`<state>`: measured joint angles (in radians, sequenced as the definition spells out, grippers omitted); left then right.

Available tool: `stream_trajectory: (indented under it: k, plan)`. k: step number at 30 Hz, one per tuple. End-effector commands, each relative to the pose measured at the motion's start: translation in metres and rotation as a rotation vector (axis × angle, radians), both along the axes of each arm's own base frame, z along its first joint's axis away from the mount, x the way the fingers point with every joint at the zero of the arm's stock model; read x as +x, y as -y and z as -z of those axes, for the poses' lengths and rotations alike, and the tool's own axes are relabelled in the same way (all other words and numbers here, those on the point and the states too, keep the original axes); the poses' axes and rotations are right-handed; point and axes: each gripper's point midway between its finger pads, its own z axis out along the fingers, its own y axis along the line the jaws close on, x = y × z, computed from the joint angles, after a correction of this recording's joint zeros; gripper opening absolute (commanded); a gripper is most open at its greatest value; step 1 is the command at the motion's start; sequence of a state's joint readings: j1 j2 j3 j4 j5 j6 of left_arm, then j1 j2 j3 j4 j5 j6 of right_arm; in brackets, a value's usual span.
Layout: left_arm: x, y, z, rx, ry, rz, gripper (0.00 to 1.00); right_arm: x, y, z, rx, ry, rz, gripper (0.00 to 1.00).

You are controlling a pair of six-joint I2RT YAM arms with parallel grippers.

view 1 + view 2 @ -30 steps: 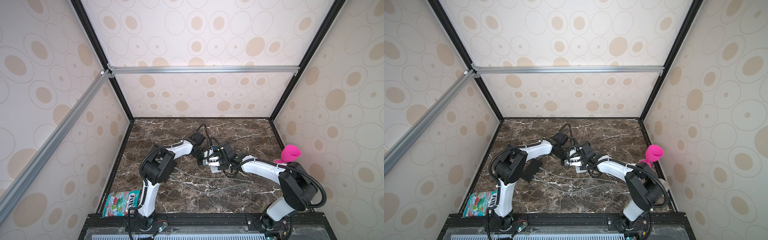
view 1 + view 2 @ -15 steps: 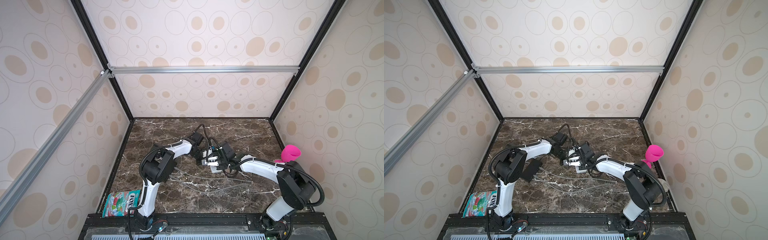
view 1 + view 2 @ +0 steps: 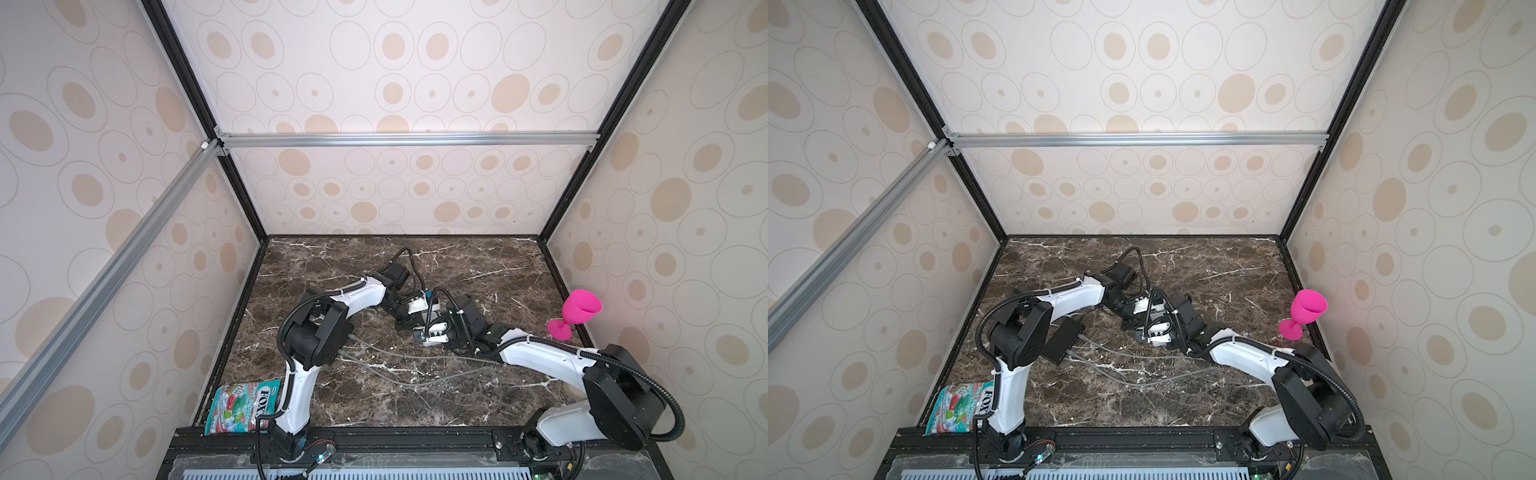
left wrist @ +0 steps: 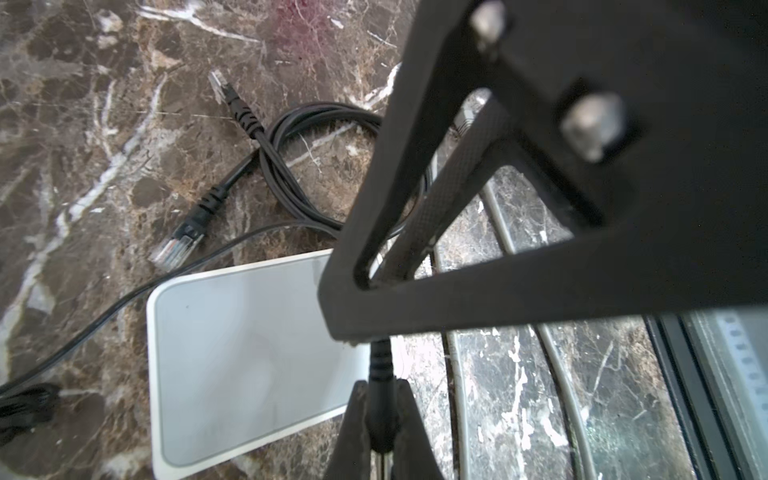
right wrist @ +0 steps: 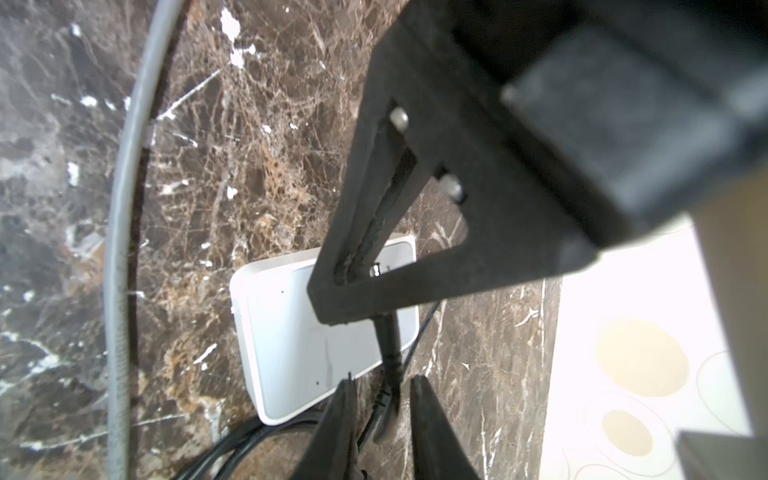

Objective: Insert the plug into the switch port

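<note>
A white flat switch [image 4: 249, 353] lies on the marble; the right wrist view shows it too [image 5: 299, 332]. My left gripper [image 4: 380, 384] is shut on the ribbed black boot of a cable's plug [image 4: 380, 361]. The plug's tip is in view between the left gripper's fingers. My right gripper [image 5: 383, 380] stands open, its fingers either side of the same black cable [image 5: 390, 361] with gaps showing. In both top views the two grippers meet mid-table, left [image 3: 405, 320] and right [image 3: 419, 330], and cover the switch. The port is not visible.
Two loose plugs [image 4: 176, 245] [image 4: 218, 83] of a coiled black cable lie beside the switch. A black box [image 3: 1064, 340] with grey cables [image 3: 415, 374] sits front left. A pink goblet [image 3: 579, 309] stands at the right wall. A candy bag [image 3: 243, 407] lies front left.
The right arm has shifted slightly to the right. Both grippers stay together over the same spot.
</note>
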<state>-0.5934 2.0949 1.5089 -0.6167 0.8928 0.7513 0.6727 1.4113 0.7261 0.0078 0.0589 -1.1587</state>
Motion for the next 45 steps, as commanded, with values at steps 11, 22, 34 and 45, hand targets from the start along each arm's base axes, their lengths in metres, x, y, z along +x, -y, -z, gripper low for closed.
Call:
stream_trajectory:
  k: [11, 22, 34, 45]
  plan:
    - [-0.004, 0.003, -0.009, -0.032, -0.011, 0.048, 0.0, 0.002, -0.007, -0.003, 0.005, 0.01, -0.032, 0.24]
    - [-0.004, 0.004, -0.01, -0.035, -0.016, 0.05, 0.0, 0.001, -0.016, -0.001, -0.013, 0.008, -0.059, 0.23]
    - [-0.005, 0.004, -0.01, -0.036, -0.021, 0.053, 0.0, 0.003, -0.016, -0.003, -0.034, 0.019, -0.056, 0.2]
    - [-0.005, 0.004, -0.01, -0.036, -0.021, 0.055, 0.0, 0.002, -0.013, -0.001, -0.052, 0.019, -0.054, 0.19]
